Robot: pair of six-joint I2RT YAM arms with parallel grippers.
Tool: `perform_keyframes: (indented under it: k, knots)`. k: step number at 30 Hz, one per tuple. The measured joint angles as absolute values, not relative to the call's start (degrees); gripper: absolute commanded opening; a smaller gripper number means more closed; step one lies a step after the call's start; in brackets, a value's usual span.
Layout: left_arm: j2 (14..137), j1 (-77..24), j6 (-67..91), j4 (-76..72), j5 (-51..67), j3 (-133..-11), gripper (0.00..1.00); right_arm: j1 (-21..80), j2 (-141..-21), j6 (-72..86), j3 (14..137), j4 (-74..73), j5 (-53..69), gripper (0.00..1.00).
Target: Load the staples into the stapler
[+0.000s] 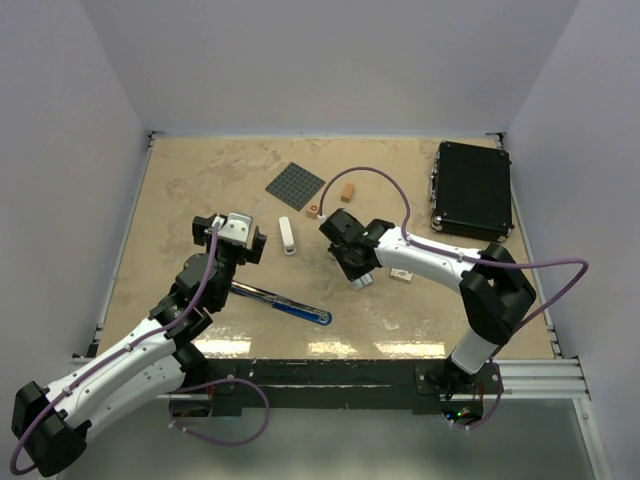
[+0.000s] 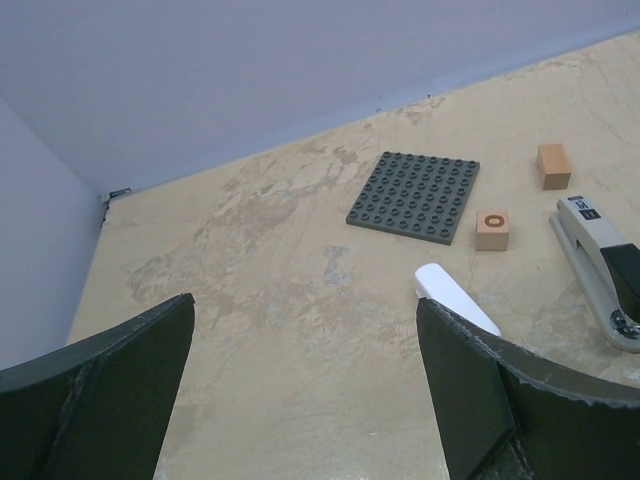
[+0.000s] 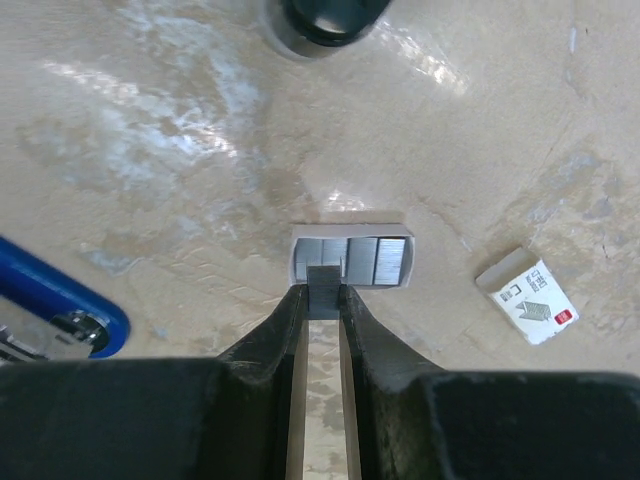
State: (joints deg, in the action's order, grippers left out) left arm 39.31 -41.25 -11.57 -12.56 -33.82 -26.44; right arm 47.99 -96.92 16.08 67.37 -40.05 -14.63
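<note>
My right gripper (image 3: 322, 296) is shut on a short grey strip of staples (image 3: 322, 274) and holds it at the near edge of the small grey tray (image 3: 395, 231), which holds more strips. The flat whitish staple box (image 3: 527, 297) lies to the tray's right. In the top view the right gripper (image 1: 360, 277) is at mid-table, with the box (image 1: 402, 274) beside it. A blue stapler (image 1: 300, 308) with a metal rail lies to its left, and its blue end shows in the right wrist view (image 3: 60, 305). My left gripper (image 1: 236, 228) (image 2: 305, 300) is open and empty above bare table.
A white stapler (image 1: 288, 237) (image 2: 450, 290) lies just right of the left gripper. A grey studded baseplate (image 1: 295, 183) and two orange blocks (image 1: 316, 209) (image 1: 347, 191) lie behind. A black case (image 1: 472, 190) stands at the back right. A grey stapler-like thing (image 2: 600, 265) lies at the left wrist view's right edge.
</note>
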Motion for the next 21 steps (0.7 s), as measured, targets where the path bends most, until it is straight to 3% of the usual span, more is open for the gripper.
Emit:
perform_keyframes:
  k: [12, 21]
  knots:
    - [36.4, -41.3, -11.6, -13.5, -38.1, -25.1, 0.98, 53.4, -92.9, 10.4, 67.8, -36.4, -7.0, 0.08]
    - [36.1, -41.3, -11.6, -14.3, -39.9, -24.5, 0.98, 54.8, -100.4, 9.3, 68.9, -33.4, -6.4, 0.11]
